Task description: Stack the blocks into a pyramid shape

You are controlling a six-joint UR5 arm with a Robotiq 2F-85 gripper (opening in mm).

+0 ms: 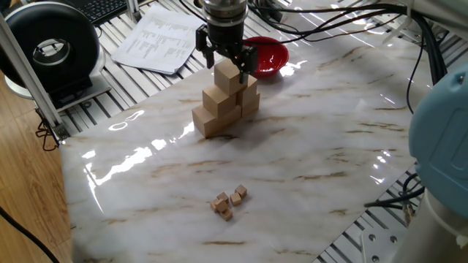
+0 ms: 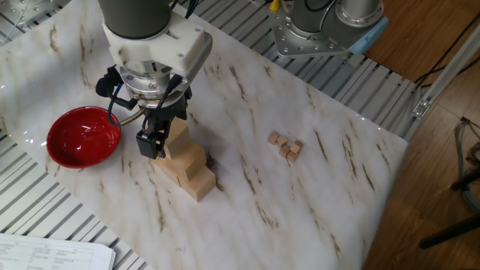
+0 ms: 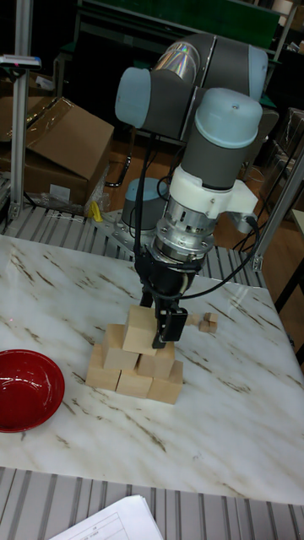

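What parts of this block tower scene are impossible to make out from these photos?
- Far side of the pyramid: in one fixed view the near blocks cover those behind, so the exact count is unclear.
- Top block: in the other fixed view the pincer hides part of it, so contact cannot be judged.
- Printed sheets: text too small to read.

- The tool (image 1: 228, 64) hangs over the pyramid shape (image 1: 227, 101), fingers either side of the top cube (image 1: 227, 77).
- A red bowl (image 1: 266, 56) sits just behind the stack, near the bench's (image 1: 307, 146) far edge.
- Tiny cubes (image 1: 229, 201) cluster toward the near edge.
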